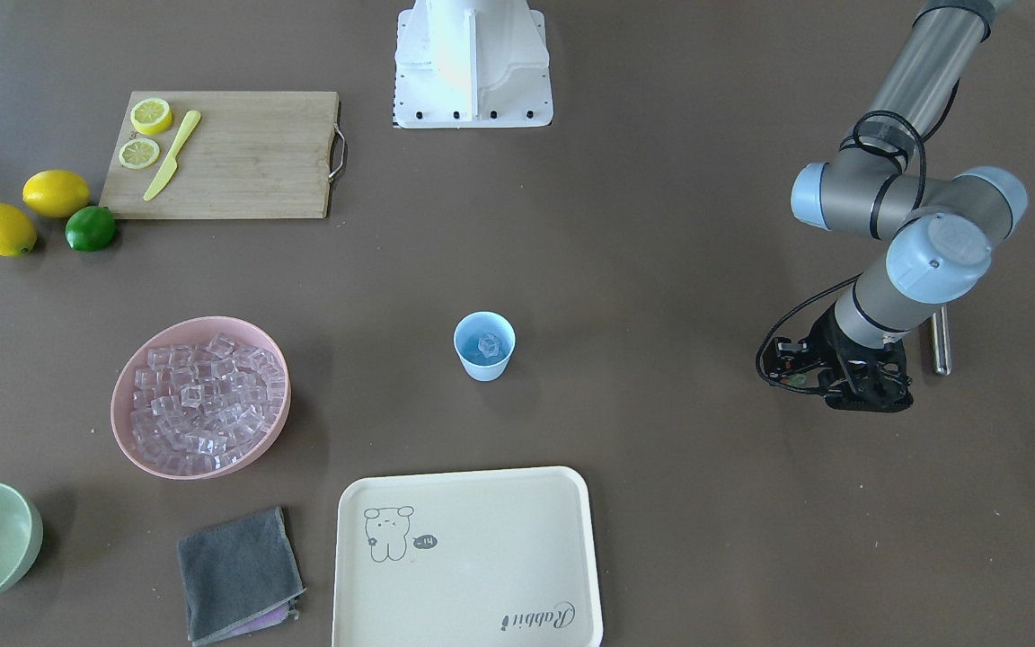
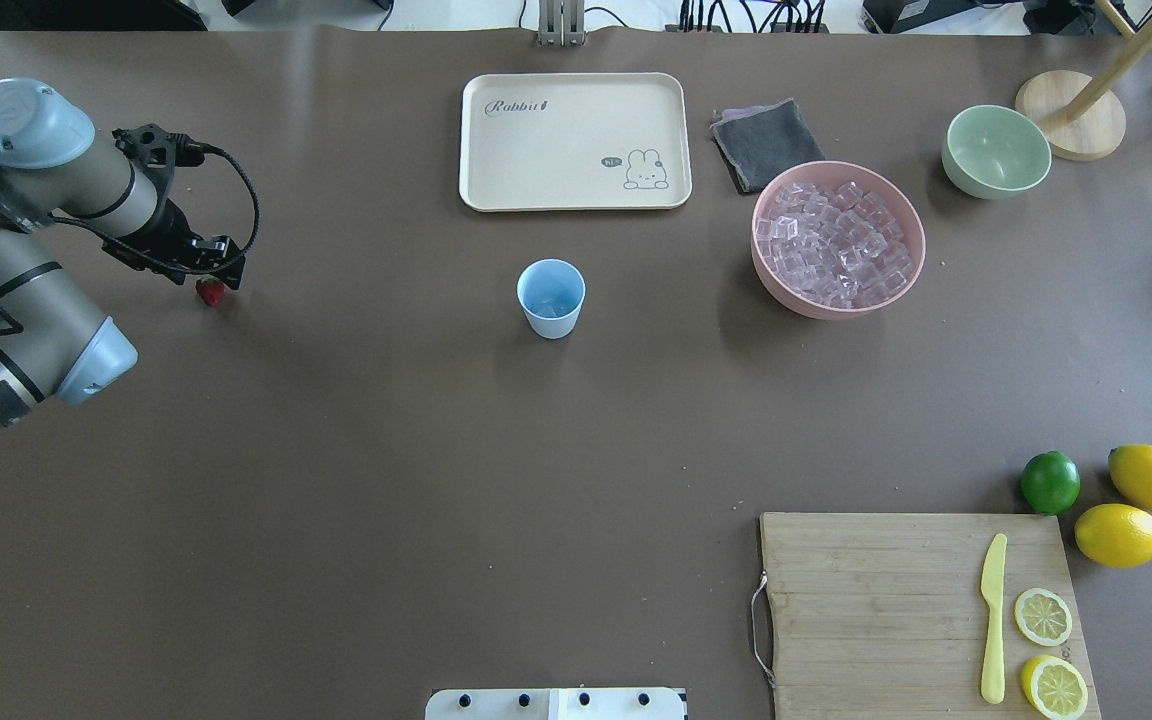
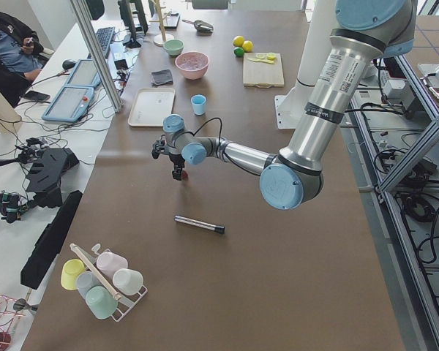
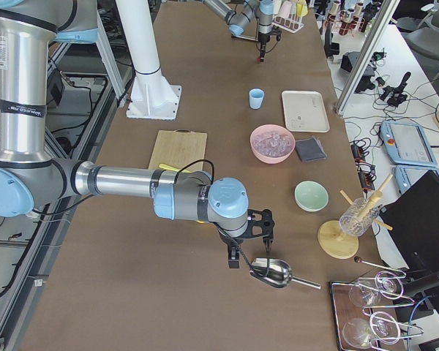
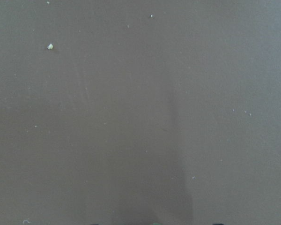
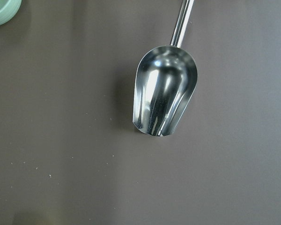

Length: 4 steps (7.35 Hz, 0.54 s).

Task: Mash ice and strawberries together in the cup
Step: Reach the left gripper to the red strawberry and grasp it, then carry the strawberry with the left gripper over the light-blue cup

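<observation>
Ice [image 2: 836,245] heaps the pink bowl [image 2: 904,290]; one cube [image 1: 489,344] lies in the light-blue cup [image 2: 551,298], which stands mid-surface, well apart from both arms. Right pincer [image 4: 236,261] hovers over the metal scoop [image 6: 165,91]; it is wide open. Left pincer [image 2: 219,270] is still closing around the small strawberry [image 2: 209,292], far to the cup's side. Best carry it level, centre over the rim, then release low.

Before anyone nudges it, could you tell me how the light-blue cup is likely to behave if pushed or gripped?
The cup looks like thin plastic with only an ice cube showing inside, so it is probably light and easy to slide. It tapers to a narrower base, so a push near the rim may tip it.
</observation>
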Each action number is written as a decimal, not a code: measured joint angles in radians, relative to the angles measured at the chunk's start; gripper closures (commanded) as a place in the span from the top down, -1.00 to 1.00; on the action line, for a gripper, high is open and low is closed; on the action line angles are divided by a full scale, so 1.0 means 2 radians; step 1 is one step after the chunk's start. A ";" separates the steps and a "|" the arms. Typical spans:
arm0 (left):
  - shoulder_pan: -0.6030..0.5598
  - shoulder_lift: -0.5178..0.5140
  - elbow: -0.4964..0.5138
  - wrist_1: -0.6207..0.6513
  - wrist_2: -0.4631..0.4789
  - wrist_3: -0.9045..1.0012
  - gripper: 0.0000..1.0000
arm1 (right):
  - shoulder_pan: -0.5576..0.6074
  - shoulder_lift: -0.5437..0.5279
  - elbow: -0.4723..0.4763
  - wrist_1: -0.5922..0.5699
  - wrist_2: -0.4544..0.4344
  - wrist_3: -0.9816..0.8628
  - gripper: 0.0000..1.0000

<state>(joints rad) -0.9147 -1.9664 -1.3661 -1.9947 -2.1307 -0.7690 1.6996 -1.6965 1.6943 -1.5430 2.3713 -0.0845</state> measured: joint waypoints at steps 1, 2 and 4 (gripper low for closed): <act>0.000 0.002 0.000 0.000 0.000 0.000 -0.93 | 0.000 0.000 -0.001 0.000 0.000 0.000 1.00; 0.001 0.003 0.000 0.000 0.000 0.000 -1.00 | 0.000 0.000 -0.001 0.000 0.000 0.000 1.00; -0.001 0.000 -0.005 0.004 -0.003 -0.001 -1.00 | 0.000 0.001 0.000 0.000 0.000 0.000 1.00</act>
<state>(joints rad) -0.9168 -1.9663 -1.3770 -1.9873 -2.1362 -0.7704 1.6996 -1.6951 1.6937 -1.5432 2.3705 -0.0844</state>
